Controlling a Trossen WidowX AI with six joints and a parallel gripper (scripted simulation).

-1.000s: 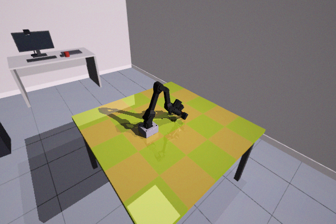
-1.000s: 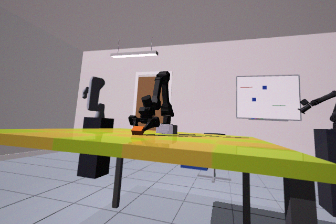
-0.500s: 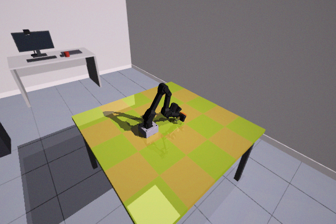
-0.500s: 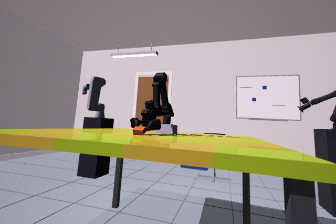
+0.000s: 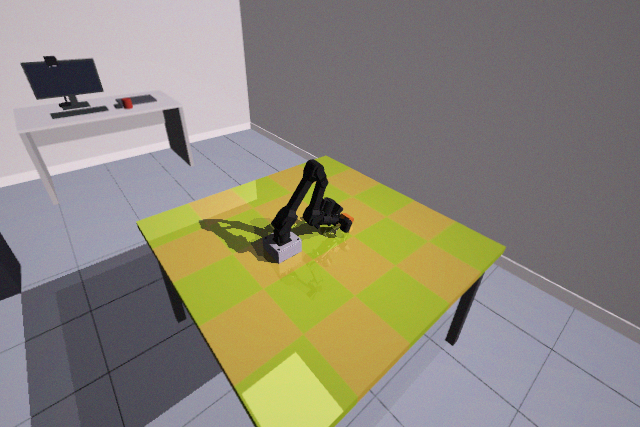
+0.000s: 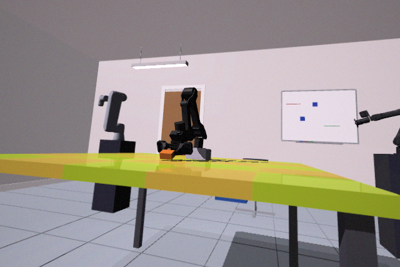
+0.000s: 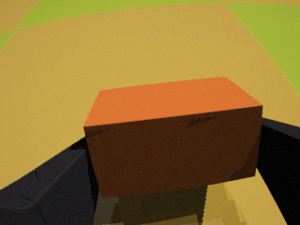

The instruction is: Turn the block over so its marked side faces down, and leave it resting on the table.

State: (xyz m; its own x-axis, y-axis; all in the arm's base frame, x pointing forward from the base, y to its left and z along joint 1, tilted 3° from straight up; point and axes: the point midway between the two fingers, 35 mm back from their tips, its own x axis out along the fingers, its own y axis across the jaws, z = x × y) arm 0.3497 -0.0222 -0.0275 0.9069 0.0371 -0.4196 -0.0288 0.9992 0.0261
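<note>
The orange block (image 5: 348, 216) (image 6: 166, 154) (image 7: 173, 102) is held between the two black fingers of my gripper (image 5: 345, 221) (image 6: 168, 152) (image 7: 172, 136), which is shut on it. In the wrist view one long face is bright orange and the face toward the camera is dark with shadow. No mark shows on either face, and the marked side is not visible. In the exterior view the block is very low over the checkered table (image 5: 356, 334) (image 6: 197, 187); I cannot tell whether it touches. The gripper lies nearly level, close to the table top.
The arm's pale base (image 5: 282, 248) (image 6: 202, 154) stands on the table close behind the gripper. The arm folds up over the space between them. A white desk (image 5: 103, 120) with a monitor stands far off, and other robot arms on dark stands are beyond the table.
</note>
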